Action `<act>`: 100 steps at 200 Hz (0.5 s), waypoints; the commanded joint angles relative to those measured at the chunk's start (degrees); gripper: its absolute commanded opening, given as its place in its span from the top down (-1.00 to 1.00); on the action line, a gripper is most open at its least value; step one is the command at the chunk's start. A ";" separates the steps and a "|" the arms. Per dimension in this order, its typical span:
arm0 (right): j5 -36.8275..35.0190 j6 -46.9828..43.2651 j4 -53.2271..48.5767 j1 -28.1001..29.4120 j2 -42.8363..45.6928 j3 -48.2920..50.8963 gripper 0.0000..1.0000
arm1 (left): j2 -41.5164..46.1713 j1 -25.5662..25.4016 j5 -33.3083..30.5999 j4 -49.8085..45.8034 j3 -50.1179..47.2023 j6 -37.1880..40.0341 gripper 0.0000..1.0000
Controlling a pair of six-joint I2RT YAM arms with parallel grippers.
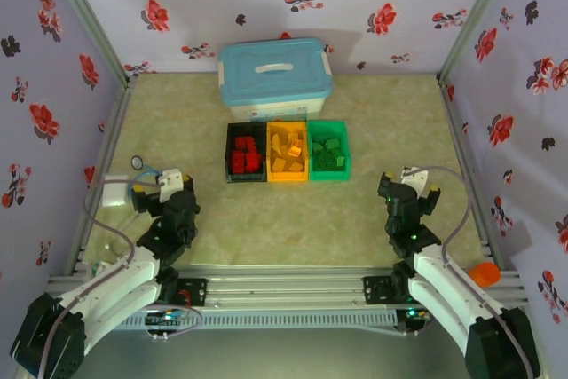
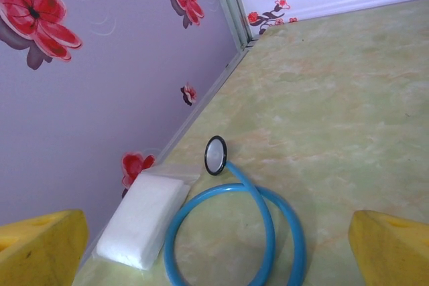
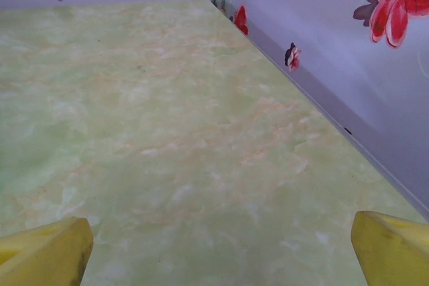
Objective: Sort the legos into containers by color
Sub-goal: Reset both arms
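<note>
The legos (image 1: 287,153) lay sorted by color in three bins side by side toward the table's (image 1: 284,228) far edge: black bin (image 1: 229,153), orange-yellow bin (image 1: 287,179), green bin (image 1: 347,159). Out at the table's sides, the left gripper (image 1: 170,184) and right gripper (image 1: 410,185) had jaws spread wide, holding nothing.

Your top camera looks down from behind the arms (image 1: 115,286) toward the blue-lidded box (image 1: 275,82). Both wrist cameras sit low, facing corners left and right of that box; all share the table (image 1: 382,130).
</note>
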State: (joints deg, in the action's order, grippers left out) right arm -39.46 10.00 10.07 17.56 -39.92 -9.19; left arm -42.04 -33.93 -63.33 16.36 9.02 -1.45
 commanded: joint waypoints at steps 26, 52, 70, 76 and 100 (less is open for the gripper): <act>2.08 1.22 10.37 -2.97 -4.79 0.13 -0.99 | -0.14 1.34 0.32 9.81 -2.66 2.42 -1.00; 1.79 1.14 13.38 -3.36 -8.73 -0.59 -0.99 | -0.82 3.46 2.21 12.72 -3.39 2.35 -1.00; 1.43 0.63 16.29 -3.58 -10.78 -0.47 -0.99 | -1.60 5.44 4.08 16.42 -4.47 2.53 -0.99; 1.32 0.29 18.26 -3.68 -11.44 -0.04 -0.99 | -2.02 6.25 4.65 17.55 -4.70 2.40 -0.99; 0.51 -0.85 27.70 -4.59 -14.51 2.32 -0.99 | -4.26 9.94 7.88 21.92 -5.41 1.40 -0.99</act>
State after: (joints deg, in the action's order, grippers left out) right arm -37.67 10.41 26.15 13.93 -52.40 -8.88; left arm -44.60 -27.03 -58.39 30.28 4.60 0.43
